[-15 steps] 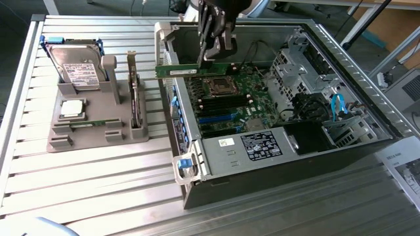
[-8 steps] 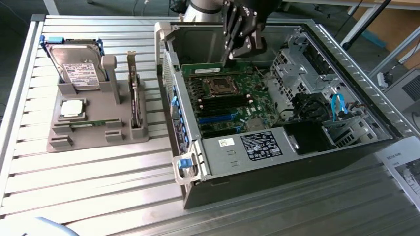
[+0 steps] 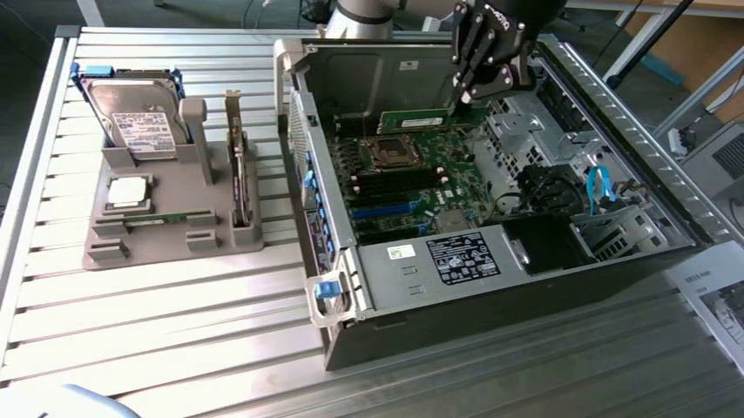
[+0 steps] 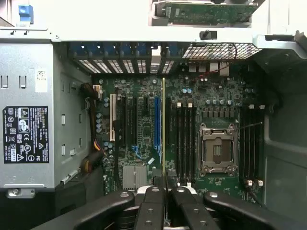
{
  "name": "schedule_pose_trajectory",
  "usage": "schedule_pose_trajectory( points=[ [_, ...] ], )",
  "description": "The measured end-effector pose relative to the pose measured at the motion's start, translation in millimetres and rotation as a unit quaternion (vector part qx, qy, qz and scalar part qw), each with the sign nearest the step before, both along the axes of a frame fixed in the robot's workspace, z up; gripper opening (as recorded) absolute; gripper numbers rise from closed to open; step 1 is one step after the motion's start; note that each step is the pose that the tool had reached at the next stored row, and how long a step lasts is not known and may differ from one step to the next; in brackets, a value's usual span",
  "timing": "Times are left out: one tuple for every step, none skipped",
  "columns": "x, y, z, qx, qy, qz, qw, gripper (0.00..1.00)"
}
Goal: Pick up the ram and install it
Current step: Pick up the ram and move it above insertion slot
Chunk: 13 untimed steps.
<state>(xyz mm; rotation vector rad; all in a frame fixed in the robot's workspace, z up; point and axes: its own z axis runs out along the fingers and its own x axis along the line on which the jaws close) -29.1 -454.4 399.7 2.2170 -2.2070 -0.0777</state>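
Exterior view: black two-finger claw (image 3: pixel 465 97) hangs inside the open grey metal computer case (image 3: pixel 361 74), pointing down, clamped on the long thin green ram stick (image 3: pixel 413 115), which rides level above the green motherboard (image 3: pixel 454 144), apart from it. Judged risk: a tilted stick would jam at one end. Wrist view: claw (image 4: pixel 165 189) pinches the ram (image 4: pixel 163 129) edge-on, and its edge runs between the blue expansion slot (image 4: pixel 157 124) and the black memory slots (image 4: pixel 184 139); that offset could mean missing the slot and striking the board
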Motion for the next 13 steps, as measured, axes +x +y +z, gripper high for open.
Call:
schedule_pose_trajectory(
  points=[
    [0.0,0.1,0.0,0.0000,0.0000,0.000,1.0000,0.12],
    [0.1,0.5,0.0,0.0000,0.0000,0.000,1.0000,0.12],
    [0.1,1.4,0.0,0.0000,0.0000,0.000,1.0000,0.12],
    [0.0,2.5,-0.1,0.0000,0.0000,0.000,1.0000,0.12],
    [0.0,3.8,-0.1,0.0000,0.0000,0.000,1.0000,0.12],
    [0.0,5.3,-0.2,0.0000,0.0000,0.000,1.0000,0.12],
    [0.0,6.6,-0.2,0.0000,0.0000,0.000,1.0000,0.12],
    [0.0,7.9,-0.2,0.0000,0.0000,0.000,1.0000,0.12],
    [0.0,9.3,-0.3,0.0000,0.0000,0.000,1.0000,0.12],
    [0.0,10.6,-0.3,0.0000,0.0000,0.000,1.0000,0.12],
    [0.0,12.0,-0.3,0.0000,0.0000,0.000,1.0000,0.12],
    [0.0,13.3,-0.4,0.0000,0.0000,0.000,1.0000,0.12],
    [0.0,14.7,-0.4,0.0000,0.0000,0.000,1.0000,0.12]
  ],
)
